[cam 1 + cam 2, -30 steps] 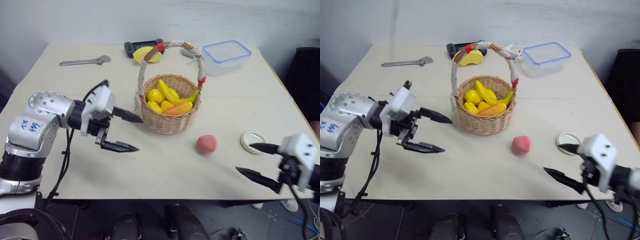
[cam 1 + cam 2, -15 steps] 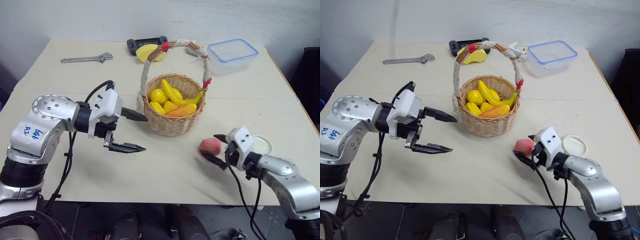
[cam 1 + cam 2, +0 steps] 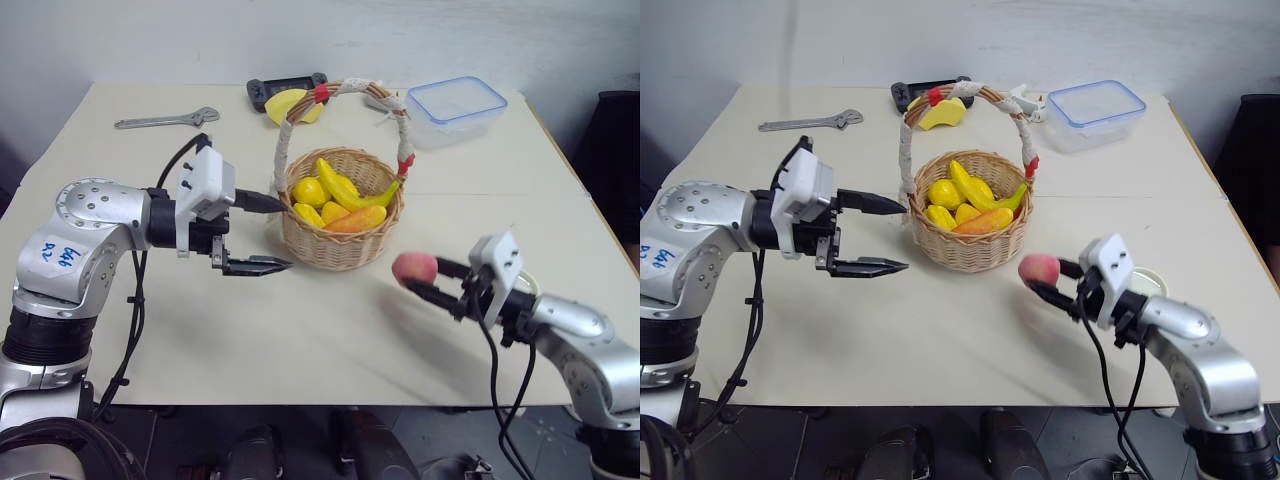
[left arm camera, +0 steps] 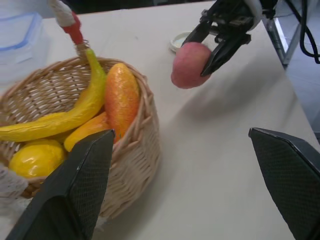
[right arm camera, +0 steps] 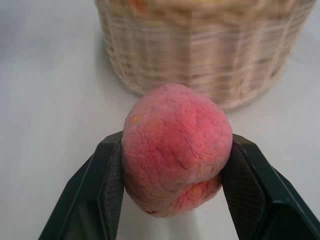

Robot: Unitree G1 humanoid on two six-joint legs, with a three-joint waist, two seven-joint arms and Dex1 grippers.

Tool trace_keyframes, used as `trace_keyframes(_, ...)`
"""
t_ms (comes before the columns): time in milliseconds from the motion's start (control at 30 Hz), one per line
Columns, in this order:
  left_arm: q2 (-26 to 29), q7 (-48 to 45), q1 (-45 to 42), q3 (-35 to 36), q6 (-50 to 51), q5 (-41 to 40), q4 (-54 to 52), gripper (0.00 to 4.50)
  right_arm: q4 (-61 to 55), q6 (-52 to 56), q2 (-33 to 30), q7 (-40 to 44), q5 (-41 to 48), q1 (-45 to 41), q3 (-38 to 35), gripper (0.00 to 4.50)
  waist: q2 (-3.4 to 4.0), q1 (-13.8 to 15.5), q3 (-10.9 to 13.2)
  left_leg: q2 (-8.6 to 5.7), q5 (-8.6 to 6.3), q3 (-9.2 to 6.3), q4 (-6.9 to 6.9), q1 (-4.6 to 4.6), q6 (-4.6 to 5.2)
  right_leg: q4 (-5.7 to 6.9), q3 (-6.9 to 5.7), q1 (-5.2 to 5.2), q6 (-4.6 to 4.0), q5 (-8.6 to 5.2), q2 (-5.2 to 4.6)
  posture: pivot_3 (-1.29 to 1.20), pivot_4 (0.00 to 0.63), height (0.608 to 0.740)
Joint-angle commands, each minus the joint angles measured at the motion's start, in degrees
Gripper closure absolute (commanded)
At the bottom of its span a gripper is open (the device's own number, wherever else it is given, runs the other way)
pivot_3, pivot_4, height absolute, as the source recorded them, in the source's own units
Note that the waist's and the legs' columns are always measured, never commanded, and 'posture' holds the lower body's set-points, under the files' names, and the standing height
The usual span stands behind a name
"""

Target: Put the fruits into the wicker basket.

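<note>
Lifted off the table (image 3: 330, 330) since a second ago, the peach (image 3: 414, 268) sits clamped in the right gripper (image 3: 432, 280) beside the wicker basket (image 3: 342, 245). Left gripper (image 3: 262, 233) hovers wide open, empty.

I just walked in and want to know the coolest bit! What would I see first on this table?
First you'd spot the pinkish-red peach, lifted off the table, pinched in the fingers of the right gripper, just right of the wicker basket. The basket sits mid-table, already holding a mango, a banana and other yellow fruits. On its other side the left gripper hovers with fingers open and empty.
</note>
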Motion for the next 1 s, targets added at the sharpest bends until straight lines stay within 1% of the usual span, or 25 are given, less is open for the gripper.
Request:
trace_keyframes(33, 0.24, 1.69, 0.26, 2.7, 0.01, -0.93, -1.21, 0.0, -2.39, 4.57, 1.67, -3.92, 6.21, -9.9, -1.26, 2.23, 0.0, -0.38, 0.0, 0.01, 0.0, -0.01, 0.02, 0.02, -0.01, 0.06, -0.01, 0.0, -0.01, 0.0, 0.0, 0.0, 0.15, 0.74)
trace_keyframes(100, 0.14, 2.24, 0.39, 2.67, -0.23, -0.54, -1.16, 0.0, -0.55, 4.51, 2.87, -4.41, 3.26, -16.06, 3.84, 2.23, 0.0, -0.45, 0.0, 0.0, 0.05, -0.04, -0.02, 0.01, -0.07, 0.1, -0.02, -0.05, -0.05, 0.01, 0.0, 0.0, 0.15, 0.74)
trace_keyframes(167, 0.13, 2.48, 0.59, 2.63, -0.36, -0.56, -1.55, 0.0, 3.41, 3.62, 6.51, -6.7, -0.79, -22.27, 9.21, 2.23, 0.0, -0.87, 0.0, 0.01, 0.06, -0.03, -0.03, -0.01, -0.09, 0.13, -0.02, -0.1, -0.07, 0.0, 0.01, 0.0, 0.15, 0.74)
trace_keyframes(200, 0.12, 2.57, 0.62, 2.62, -0.35, -0.63, -1.73, 0.0, 5.05, 3.47, 8.13, -7.79, -1.98, -24.22, 10.66, 2.23, 0.0, -1.03, 0.0, 0.0, 0.07, 0.0, -0.04, -0.06, -0.1, 0.17, 0.0, -0.18, -0.09, 0.0, 0.01, 0.0, 0.15, 0.74)
trace_keyframes(300, -0.33, 3.68, 0.56, 2.7, -0.28, -0.58, -2.29, 0.0, 11.81, -0.38, 13.51, -9.94, -8.65, -28.37, 17.02, 2.23, 0.0, -0.94, 0.0, 0.0, 0.1, 0.04, -0.01, -0.25, -0.14, 0.34, 0.03, -0.46, -0.16, -0.05, 0.0, 0.0, 0.15, 0.74)
trace_keyframes(400, -0.13, 4.31, 0.74, 3.12, 0.3, -1.06, -3.06, 0.0, 17.49, -3.8, 15.99, -10.32, -13.8, -30.31, 20.33, 2.23, 0.0, -0.92, 0.0, 0.01, 0.12, 0.05, -0.02, -0.35, -0.17, 0.34, 0.02, -0.58, -0.2, -0.07, 0.0, 0.0, 0.15, 0.74)
trace_keyframes(467, 0.18, 4.45, 0.93, 3.6, 0.57, -1.37, -3.25, 0.0, 20.07, -5.81, 16.3, -9.07, -15.86, -31.09, 21.46, 1.51, 0.0, -0.75, 0.0, 0.01, 0.1, 0.06, -0.02, -0.45, -0.15, 0.3, 0.02, -0.66, -0.2, -0.09, -0.01, 0.0, 0.15, 0.74)
trace_keyframes(500, 0.22, 4.52, 0.83, 3.7, 0.64, -1.41, -3.08, 0.0, 20.79, -6.23, 16.48, -8.45, -16.01, -31.52, 21.34, 1.3, 0.0, -0.71, 0.0, 0.0, 0.1, 0.05, -0.01, -0.51, -0.14, 0.28, 0.0, -0.69, -0.2, -0.09, -0.02, 0.0, 0.15, 0.74)
trace_keyframes(600, 0.11, 5.22, 1.03, 3.73, 1.33, -1.67, -3.27, 0.0, 19.2, -4.52, 15.78, -7.64, -14.53, -32.09, 18.51, 0.2, 0.0, -0.77, 0.0, 0.0, 0.08, 0.05, 0.14, -0.85, -0.12, 0.37, 0.0, -1.02, -0.19, -0.08, -0.04, 0.0, 0.15, 0.74)
trace_keyframes(633, -0.35, 5.88, 1.42, 4.12, 2.47, -2.62, -3.85, 0.0, 17.42, -2.65, 15.62, -7.55, -12.49, -31.46, 16.6, 0.02, 0.0, -0.76, 0.0, 0.0, 0.09, 0.05, 0.2, -0.98, -0.12, 0.45, 0.0, -1.16, -0.18, -0.08, -0.04, 0.0, 0.15, 0.74)
trace_keyframes(700, -1.06, 6.9, 2.42, 4.43, 3.67, -3.71, -5.41, 0.0, 13.14, 0.67, 15.55, -7.76, -7.95, -29.28, 12.45, 0.02, 0.0, -0.74, 0.0, 0.01, 0.1, 0.05, 0.25, -1.11, -0.14, 0.62, 0.0, -1.34, -0.19, -0.08, -0.04, 0.0, 0.15, 0.74)
trace_keyframes(767, -0.85, 7.01, 2.97, 4.12, 2.99, -3.23, -6.16, 0.0, 9.17, 3.24, 15.25, -9.03, -5.42, -27.05, 9.24, 0.02, 0.0, -0.74, 0.0, 0.03, 0.12, 0.02, 0.23, -1.1, -0.17, 0.65, -0.01, -1.35, -0.2, -0.08, -0.03, 0.0, 0.15, 0.74)
trace_keyframes(900, -2.16, 9.44, 0.29, 5.1, 3.64, -3.35, -3.23, 0.0, 0.38, 7.85, 12.3, -10.48, -0.88, -21.92, 2.96, 0.02, 0.0, -0.73, 0.0, 0.01, 0.16, 0.02, 0.27, -1.09, -0.17, 0.73, 0.0, -1.34, -0.2, -0.08, -0.03, 0.0, 0.15, 0.74)
trace_keyframes(967, -2.96, 10.34, -0.88, 5.18, 3.35, -3.06, -2.08, 0.0, -1.93, 9.9, 10.79, -11.53, 1.06, -20.03, -0.11, 0.02, 0.0, -0.85, 0.0, 0.0, 0.19, 0.02, 0.33, -1.08, -0.17, 0.78, 0.0, -1.34, -0.19, -0.07, -0.03, 0.0, 0.15, 0.74)
trace_keyframes(1000, -3.55, 10.68, -1.44, 4.95, 2.87, -2.85, -1.47, 0.0, -1.99, 9.84, 9.49, -11.8, 0.57, -18.89, -1.38, 0.02, 0.0, -0.91, 0.0, -0.02, 0.21, 0.04, 0.35, -1.06, -0.16, 0.85, 0.02, -1.34, -0.18, -0.07, -0.03, 0.0, 0.15, 0.74)
